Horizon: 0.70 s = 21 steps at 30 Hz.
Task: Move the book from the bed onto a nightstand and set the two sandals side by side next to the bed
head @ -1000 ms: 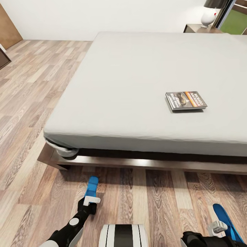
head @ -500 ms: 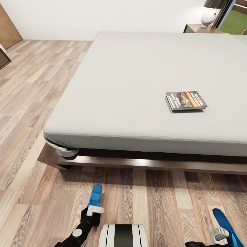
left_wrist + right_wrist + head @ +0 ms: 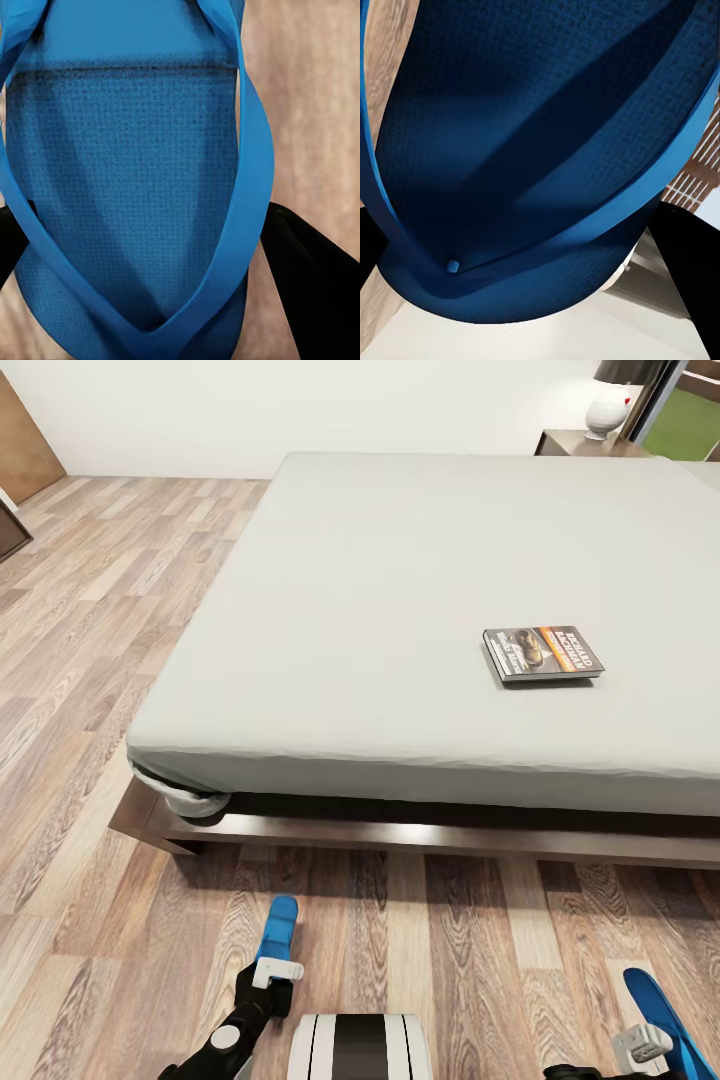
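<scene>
A blue sandal (image 3: 277, 926) is pinched in the left gripper (image 3: 272, 972) low over the wood-plank floor (image 3: 90, 660), just in front of the bed's (image 3: 380, 610) dark frame, near the bed's foot corner. In the left wrist view the sandal's textured sole (image 3: 127, 187) and strap are seen between the dark fingers (image 3: 315, 277). The second sandal (image 3: 668, 1022) is clamped in the right gripper (image 3: 640, 1048) at the lower right of the head view, well apart from the first; its dark blue sole (image 3: 540, 150) is seen close in the right wrist view. The book (image 3: 541, 653) is seen lying flat on the pale mattress, toward its right side. A nightstand (image 3: 575, 442) with a white lamp (image 3: 608, 405) is placed beyond the bed's far corner
</scene>
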Available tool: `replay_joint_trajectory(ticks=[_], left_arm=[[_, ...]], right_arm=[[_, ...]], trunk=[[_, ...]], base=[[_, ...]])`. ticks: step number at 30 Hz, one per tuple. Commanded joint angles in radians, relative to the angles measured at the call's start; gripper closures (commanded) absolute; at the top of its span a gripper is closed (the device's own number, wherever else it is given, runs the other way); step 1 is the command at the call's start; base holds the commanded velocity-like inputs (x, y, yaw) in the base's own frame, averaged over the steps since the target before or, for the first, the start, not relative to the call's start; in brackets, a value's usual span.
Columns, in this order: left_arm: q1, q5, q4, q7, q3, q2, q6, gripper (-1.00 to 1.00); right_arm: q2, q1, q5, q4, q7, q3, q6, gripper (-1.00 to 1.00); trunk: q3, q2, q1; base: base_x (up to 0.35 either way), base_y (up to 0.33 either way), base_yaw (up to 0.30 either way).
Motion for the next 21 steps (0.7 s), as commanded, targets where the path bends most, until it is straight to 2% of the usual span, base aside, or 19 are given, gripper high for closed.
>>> replay_joint_trajectory(ticks=[1,3,8,11,18,21], left_arm=[[-0.001,0.010,0.000,0.008,-0.009,0.001,-0.005,1.00],[-0.001,0.009,-0.009,0.010,-0.009,0.001,-0.007,1.00],[-0.001,0.006,-0.111,0.012,-0.007,0.005,-0.004,1.00],[-0.002,0.006,-0.150,0.015,-0.005,0.018,-0.002,1.00],[-0.003,0.006,-0.163,0.020,-0.004,0.029,0.000,1.00],[-0.004,0.006,-0.162,0.021,-0.004,0.041,0.000,1.00]], right_arm=[[-0.001,0.000,-0.003,0.000,-0.004,0.006,0.011,1.00],[-0.001,0.000,-0.003,0.000,-0.004,0.006,0.010,1.00],[-0.001,0.000,-0.004,0.000,-0.004,0.005,0.011,1.00],[-0.004,-0.001,-0.004,0.000,-0.004,0.004,0.011,1.00],[-0.020,0.000,-0.005,0.000,-0.006,0.004,0.012,1.00],[-0.025,0.000,-0.005,0.000,-0.005,0.004,0.011,1.00]], trunk=[[-0.001,0.000,0.000],[-0.001,0.000,0.000],[-0.001,0.000,0.000],[-0.001,0.000,0.000],[-0.001,0.000,0.000],[-0.001,0.000,0.000]], base=[[0.000,0.000,0.000],[0.000,0.000,0.000],[0.000,0.000,0.000],[0.000,0.000,0.000],[0.000,0.000,0.000],[0.000,0.000,0.000]])
